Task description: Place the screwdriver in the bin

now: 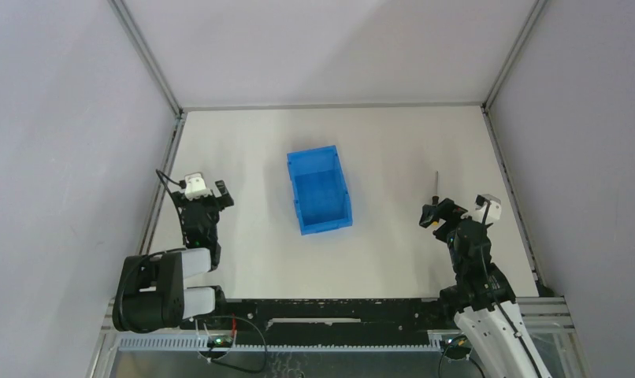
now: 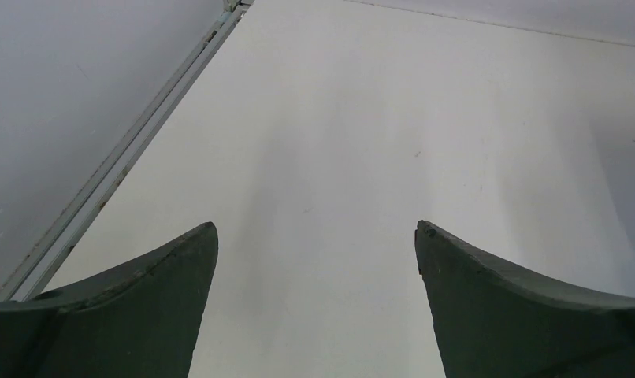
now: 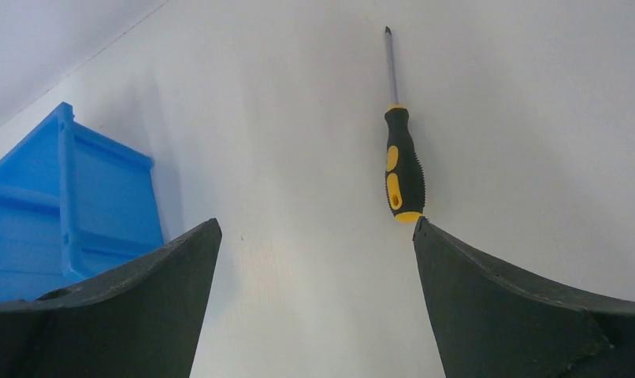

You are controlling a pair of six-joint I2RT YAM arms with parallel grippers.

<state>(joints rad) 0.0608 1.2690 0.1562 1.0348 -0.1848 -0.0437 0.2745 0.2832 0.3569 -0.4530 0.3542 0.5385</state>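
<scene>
The screwdriver (image 3: pixel 403 169) is seen lying flat on the tabletop (image 1: pixel 393 260), well to the right of the bin (image 1: pixel 326 224). Its handle is just ahead of the right end effector (image 3: pixel 314 224), whose jaws are spread wide, presumably so the handle can be straddled. The left end effector (image 2: pixel 316 227) is likewise held apart, apparently idle

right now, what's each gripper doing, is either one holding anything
left gripper: open, holding nothing.
right gripper: open, holding nothing; the screwdriver lies loose just ahead of its fingers.
</scene>
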